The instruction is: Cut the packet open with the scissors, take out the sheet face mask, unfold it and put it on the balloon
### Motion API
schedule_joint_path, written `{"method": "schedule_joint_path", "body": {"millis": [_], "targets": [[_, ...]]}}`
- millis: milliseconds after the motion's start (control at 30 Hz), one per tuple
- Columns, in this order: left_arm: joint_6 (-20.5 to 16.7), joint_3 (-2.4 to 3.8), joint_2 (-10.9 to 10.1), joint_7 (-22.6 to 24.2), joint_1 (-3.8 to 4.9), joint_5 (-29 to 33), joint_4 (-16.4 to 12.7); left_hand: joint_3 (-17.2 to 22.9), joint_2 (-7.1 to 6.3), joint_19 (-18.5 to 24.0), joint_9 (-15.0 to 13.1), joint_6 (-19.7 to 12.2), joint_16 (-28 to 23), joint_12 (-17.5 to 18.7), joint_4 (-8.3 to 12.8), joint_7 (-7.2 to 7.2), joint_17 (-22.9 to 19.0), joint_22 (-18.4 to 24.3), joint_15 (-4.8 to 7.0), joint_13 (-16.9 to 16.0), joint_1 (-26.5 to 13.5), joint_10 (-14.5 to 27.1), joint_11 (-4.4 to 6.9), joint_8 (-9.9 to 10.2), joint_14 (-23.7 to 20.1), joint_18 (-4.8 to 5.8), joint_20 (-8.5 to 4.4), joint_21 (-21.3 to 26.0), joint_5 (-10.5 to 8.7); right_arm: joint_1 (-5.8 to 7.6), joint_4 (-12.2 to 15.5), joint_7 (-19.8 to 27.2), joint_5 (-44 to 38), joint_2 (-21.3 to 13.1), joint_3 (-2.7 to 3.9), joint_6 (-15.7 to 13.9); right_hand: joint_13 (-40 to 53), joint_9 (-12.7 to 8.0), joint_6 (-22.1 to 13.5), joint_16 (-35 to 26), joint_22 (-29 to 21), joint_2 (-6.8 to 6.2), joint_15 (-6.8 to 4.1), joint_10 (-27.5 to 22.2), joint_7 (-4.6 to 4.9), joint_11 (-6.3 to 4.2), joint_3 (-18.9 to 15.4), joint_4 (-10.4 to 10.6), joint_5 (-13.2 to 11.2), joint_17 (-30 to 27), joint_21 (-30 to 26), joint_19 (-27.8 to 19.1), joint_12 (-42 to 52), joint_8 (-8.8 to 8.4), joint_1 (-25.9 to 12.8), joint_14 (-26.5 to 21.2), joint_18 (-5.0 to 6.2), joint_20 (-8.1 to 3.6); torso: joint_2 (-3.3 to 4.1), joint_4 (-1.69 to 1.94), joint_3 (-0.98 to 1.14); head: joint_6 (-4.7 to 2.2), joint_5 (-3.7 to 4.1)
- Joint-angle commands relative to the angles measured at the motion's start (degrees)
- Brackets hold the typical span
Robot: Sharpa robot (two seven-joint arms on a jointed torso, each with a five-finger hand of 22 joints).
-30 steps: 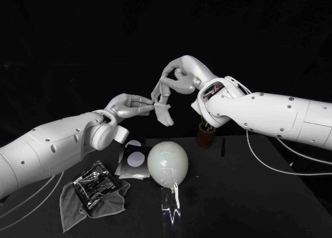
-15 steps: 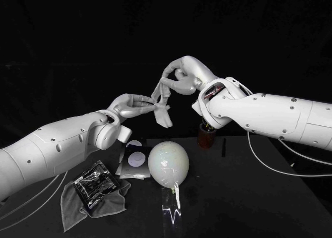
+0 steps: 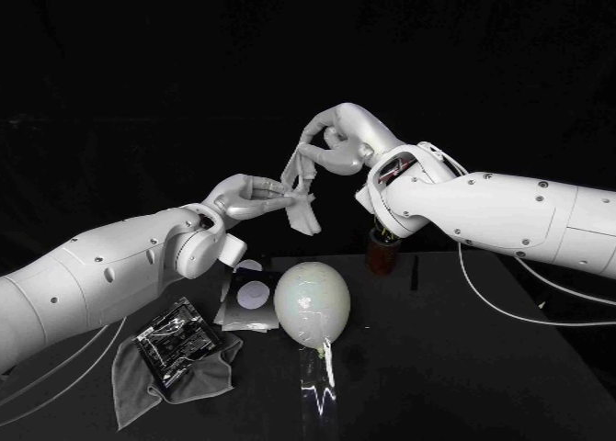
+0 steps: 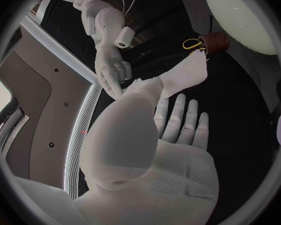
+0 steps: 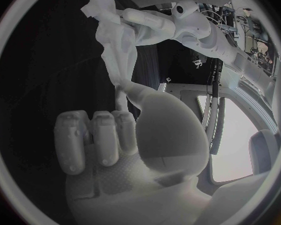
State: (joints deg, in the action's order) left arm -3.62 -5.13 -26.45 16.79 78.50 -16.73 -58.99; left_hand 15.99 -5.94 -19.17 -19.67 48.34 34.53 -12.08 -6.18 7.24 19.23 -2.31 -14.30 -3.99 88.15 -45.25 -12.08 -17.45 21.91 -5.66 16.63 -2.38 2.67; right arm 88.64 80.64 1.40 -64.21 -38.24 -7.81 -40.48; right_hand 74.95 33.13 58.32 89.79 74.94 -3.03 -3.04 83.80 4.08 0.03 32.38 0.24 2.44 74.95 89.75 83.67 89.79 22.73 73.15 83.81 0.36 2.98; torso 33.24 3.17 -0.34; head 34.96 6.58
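The sheet face mask (image 3: pixel 305 216) is held as a narrow strip in the air above the balloon (image 3: pixel 313 301), pinched by the fingers of the left hand (image 3: pixel 250 197) and right hand (image 3: pixel 337 138). Uneven pulling may tear it; a loosened pinch may drop it onto the desk (image 3: pixel 440 367).

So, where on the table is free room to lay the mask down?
The table is bare right of the balloon, nearer than the brown holder, up to the white cable. Left of the balloon it is crowded: packet and grey cloth.

Black table (image 3: pixel 454 367) before a dark backdrop (image 3: pixel 136 83)
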Motion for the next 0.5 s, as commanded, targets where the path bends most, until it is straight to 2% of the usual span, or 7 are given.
{"method": "schedule_joint_path", "body": {"millis": [33, 100, 200, 300, 400, 500], "targets": [[3.8, 0.08, 0.0, 3.3, 0.04, 2.1, -0.1, 1.4, 1.60, 0.9, 0.1, 2.4, 0.3, -0.6, 0.2, 1.70, -0.2, 0.1, 0.87, -0.1, 0.9, -0.6, 0.64, -0.5, 0.2, -0.22, 0.01, 0.2, 0.10, 0.05, -0.2, -0.2, -0.3, 0.0, 0.04, -0.1, 15.1, 0.3, 0.4, 0.2, 15.1, -0.07, -0.37, 6.2, -0.10, -0.22, 0.3, 0.0, 0.3, 15.1, 0.3, 6.3, 0.2, 0.18, 0.6, 6.2, -0.36, -0.02, 0.02, 0.00, -0.02, -0.06, 0.02], [4.2, 0.08, 0.0, 3.7, 0.04, 2.6, 0.0, 2.0, 2.61, 1.2, -0.1, 4.7, 0.4, -1.1, 0.2, 2.80, -0.3, 0.0, 1.53, -0.2, 1.0, -1.3, 1.03, -1.5, 0.3, -0.77, -0.01, 0.2, 0.09, 0.05, -0.3, -0.2, -0.3, -0.1, 0.04, -0.1, 15.1, 0.3, 0.4, 0.2, 15.1, -0.07, -0.37, 6.2, -0.10, -0.22, 0.3, 0.0, 0.3, 15.1, 0.3, 6.3, 0.2, 0.18, 0.6, 6.2, -0.36, -0.02, 0.01, 0.00, -0.03, -0.05, 0.02], [4.4, 0.08, 0.1, 4.0, 0.04, 3.2, 0.0, 2.5, 2.99, 1.5, -0.1, 5.8, 0.7, -1.5, 0.2, 2.81, -0.5, 0.0, 1.90, -0.2, 1.1, -1.9, 0.76, -1.7, 0.6, -1.43, 0.13, 0.2, 0.08, 0.05, -0.6, -0.2, -0.3, -0.1, 0.04, -0.1, 15.1, 0.3, 0.4, 0.2, 15.1, -0.07, -0.37, 6.2, -0.10, -0.22, 0.3, 0.0, 0.3, 15.1, 0.3, 6.3, 0.2, 0.18, 0.6, 6.2, -0.36, -0.02, 0.00, 0.01, 0.00, -0.04, 0.02], [4.2, 0.08, 0.1, 4.2, 0.05, 3.7, 0.0, 2.7, 3.07, 1.7, -0.1, 6.6, 0.9, -1.9, 0.2, 2.64, -0.6, 0.0, 2.00, -0.1, 0.9, -2.4, 0.57, -2.0, 0.9, -1.71, 0.20, 0.2, 0.07, 0.05, -0.8, -0.3, -0.3, -0.1, 0.03, -0.1, 15.1, 0.3, 0.4, 0.2, 15.1, -0.07, -0.37, 6.2, -0.10, -0.22, 0.3, 0.0, 0.3, 15.1, 0.3, 6.3, 0.2, 0.18, 0.6, 6.2, -0.36, -0.02, -0.01, 0.02, 0.03, 0.00, -0.05], [3.7, 0.08, 0.1, 4.4, 0.05, 4.6, 0.1, 2.8, 3.35, 1.9, -0.6, 8.3, 1.2, -2.5, 0.1, 1.69, -0.7, 0.0, 1.90, -0.2, 0.6, -3.6, -0.08, -2.9, 1.4, -1.81, 0.25, 0.1, 0.07, 0.04, -1.0, -0.4, -0.3, -0.1, 0.03, 0.0, 15.1, 0.3, 0.4, 0.2, 15.1, -0.07, -0.37, 6.2, -0.10, -0.22, 0.3, 0.0, 0.3, 15.1, 0.3, 6.3, 0.2, 0.18, 0.6, 6.2, -0.36, -0.02, -0.03, -0.04, 0.02, 0.07, -0.01], [2.8, 0.09, 0.0, 4.6, 0.05, 5.3, 0.2, 3.0, 3.66, 2.0, -0.8, 9.0, 1.4, -2.8, 0.1, 1.66, -0.9, 0.0, 1.94, -0.1, 0.4, -4.2, 0.03, -3.3, 1.7, -1.78, 0.26, 0.1, 0.07, 0.01, -1.2, -0.5, -0.3, -0.1, 0.02, 0.2, 15.1, 0.3, 0.4, 0.2, 15.1, -0.07, -0.37, 6.2, -0.10, -0.22, 0.3, 0.0, 0.3, 15.1, 0.3, 6.3, 0.2, 0.18, 0.6, 6.2, -0.36, -0.02, -0.02, -0.05, 0.00, 0.06, 0.10]]}}
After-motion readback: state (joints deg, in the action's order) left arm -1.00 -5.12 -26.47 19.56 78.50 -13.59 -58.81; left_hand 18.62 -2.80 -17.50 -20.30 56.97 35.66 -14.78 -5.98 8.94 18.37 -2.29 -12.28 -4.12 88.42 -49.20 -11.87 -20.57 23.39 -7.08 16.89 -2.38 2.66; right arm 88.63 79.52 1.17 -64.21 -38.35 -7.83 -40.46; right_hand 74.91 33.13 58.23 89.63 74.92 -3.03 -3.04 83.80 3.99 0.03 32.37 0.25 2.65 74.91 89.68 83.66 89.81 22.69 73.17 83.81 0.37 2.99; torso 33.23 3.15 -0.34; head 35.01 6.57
